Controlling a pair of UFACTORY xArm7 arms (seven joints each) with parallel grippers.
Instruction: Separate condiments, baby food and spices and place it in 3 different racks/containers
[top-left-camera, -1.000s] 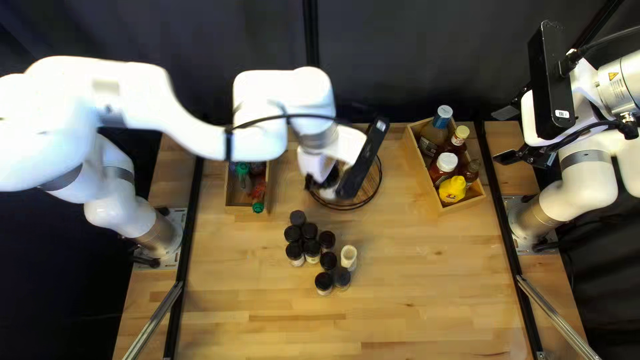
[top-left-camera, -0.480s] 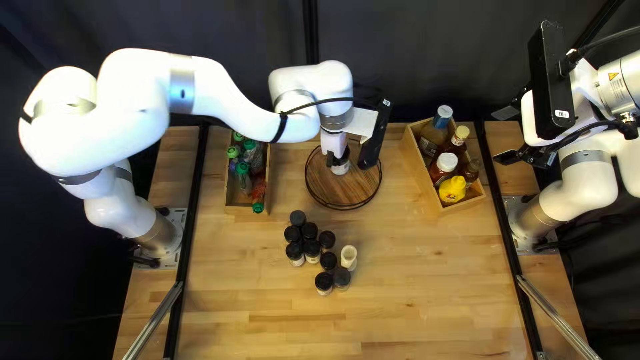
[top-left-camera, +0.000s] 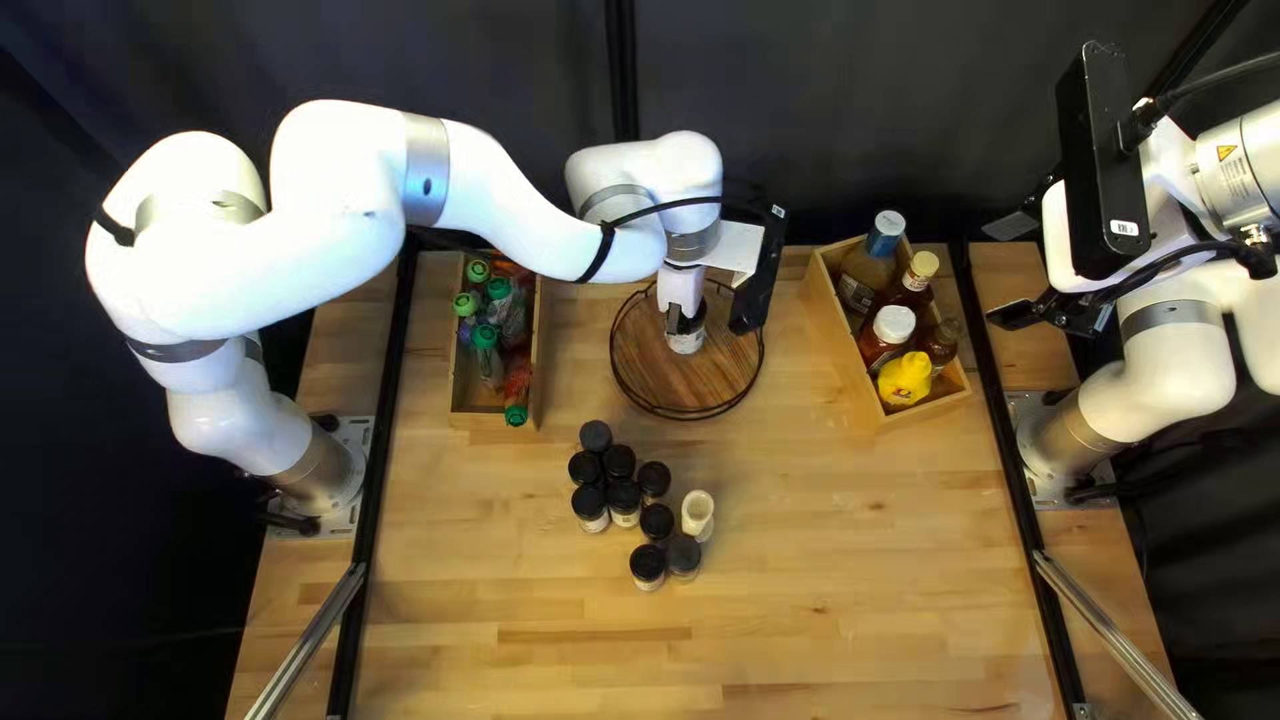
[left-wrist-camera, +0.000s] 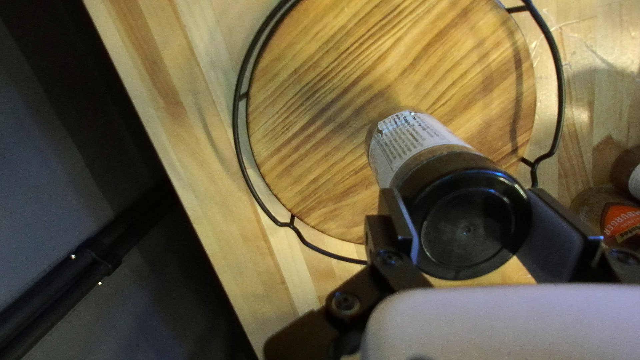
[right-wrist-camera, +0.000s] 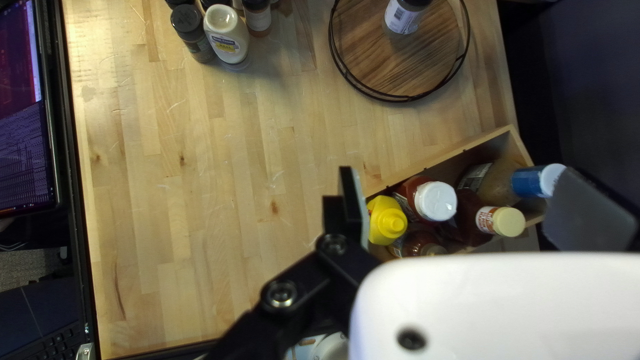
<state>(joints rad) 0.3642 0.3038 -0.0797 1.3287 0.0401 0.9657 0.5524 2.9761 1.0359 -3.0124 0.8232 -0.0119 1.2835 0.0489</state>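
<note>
A black-lidded, white-labelled jar (left-wrist-camera: 460, 213) is upright over the round wooden tray (left-wrist-camera: 320, 133).

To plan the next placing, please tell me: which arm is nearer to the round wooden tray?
Left arm: its jaws hold a black-lidded jar over the tray. The right arm is away, near the box of bottles.

The pale, striped wooden table (top-left-camera: 800, 627) is backed by a dark cloth curtain (top-left-camera: 400, 80), against which an upright black pole (top-left-camera: 622, 67) is seen. The tabletop is crossed near its sides by two long black strips (top-left-camera: 372, 494), and a silver metal bar (top-left-camera: 310, 640) is set slantwise at each side. In the right wrist view, a black-framed monitor (right-wrist-camera: 23, 133) and part of a black keyboard (right-wrist-camera: 57, 345) are shown beyond the table's edge.
</note>
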